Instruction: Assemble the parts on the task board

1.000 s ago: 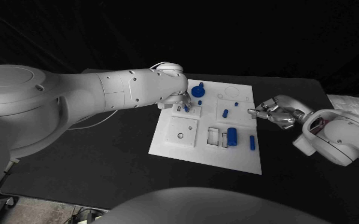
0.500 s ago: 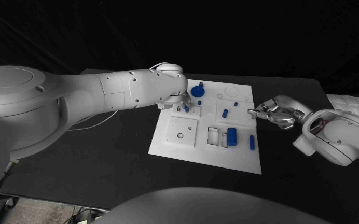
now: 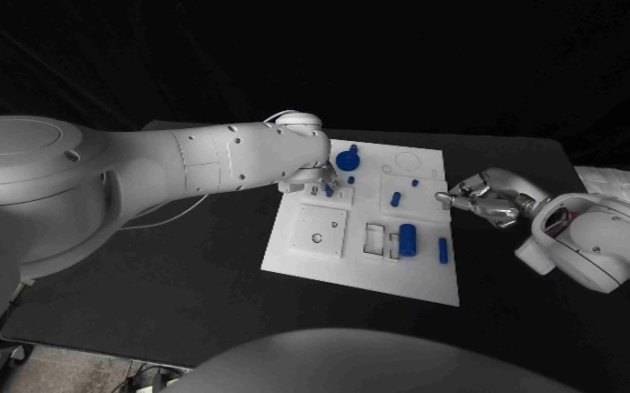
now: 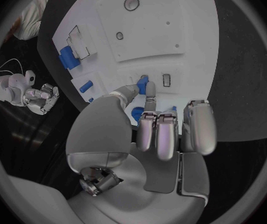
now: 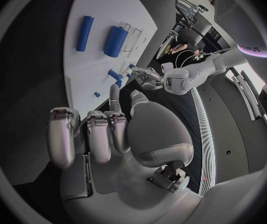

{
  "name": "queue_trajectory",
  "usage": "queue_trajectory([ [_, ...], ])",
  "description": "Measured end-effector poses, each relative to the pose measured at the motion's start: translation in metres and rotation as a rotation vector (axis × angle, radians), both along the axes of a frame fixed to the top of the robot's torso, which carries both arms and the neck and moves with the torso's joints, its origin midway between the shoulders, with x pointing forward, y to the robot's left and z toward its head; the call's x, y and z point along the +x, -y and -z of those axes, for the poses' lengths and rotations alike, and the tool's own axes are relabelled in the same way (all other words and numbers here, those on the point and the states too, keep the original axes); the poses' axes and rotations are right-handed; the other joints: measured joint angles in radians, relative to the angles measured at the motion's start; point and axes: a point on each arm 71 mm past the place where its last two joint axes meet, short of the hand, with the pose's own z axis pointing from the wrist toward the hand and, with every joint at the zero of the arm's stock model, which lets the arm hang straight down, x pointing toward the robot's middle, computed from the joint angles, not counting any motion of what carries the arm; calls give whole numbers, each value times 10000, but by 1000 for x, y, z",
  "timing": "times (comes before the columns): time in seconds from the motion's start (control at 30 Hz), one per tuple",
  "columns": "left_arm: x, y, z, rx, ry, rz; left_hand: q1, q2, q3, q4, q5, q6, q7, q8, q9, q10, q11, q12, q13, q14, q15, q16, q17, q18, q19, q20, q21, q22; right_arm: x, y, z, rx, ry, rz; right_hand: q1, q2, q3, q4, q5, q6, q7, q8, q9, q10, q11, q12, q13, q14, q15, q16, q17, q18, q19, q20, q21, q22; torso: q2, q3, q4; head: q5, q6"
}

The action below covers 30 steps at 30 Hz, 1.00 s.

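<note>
Nothing has shifted: left hand (image 3: 315, 180) fingers still pinch a blue peg (image 4: 142, 81) (right hand (image 3: 481, 200) curled, idle).

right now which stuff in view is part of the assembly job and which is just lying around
Job:
- task board
- small blue part pinched by the left hand
- blue knob
- big blue cylinder
- slim blue bar
- right hand, holding nothing

Lying about:
- white object at the table's right edge
- black table
</note>
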Motion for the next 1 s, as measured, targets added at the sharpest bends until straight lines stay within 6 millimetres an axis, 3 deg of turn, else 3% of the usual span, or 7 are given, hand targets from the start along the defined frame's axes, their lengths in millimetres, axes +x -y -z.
queue_trajectory([
  [1.0,-4,-1,7,-53,-188,-36,48,-34,28,28,-49,0,-3,-2,48,32,32,-118,0,1,1,0,-3,1,0,0,-93,0,0,0,2,-28,-55,21,0,0,0,0,0,0,0,0,0,0,0,0,0,0,0,0,-1,0,0,0,0,-3,-4,-1,-4,-2,0],
])
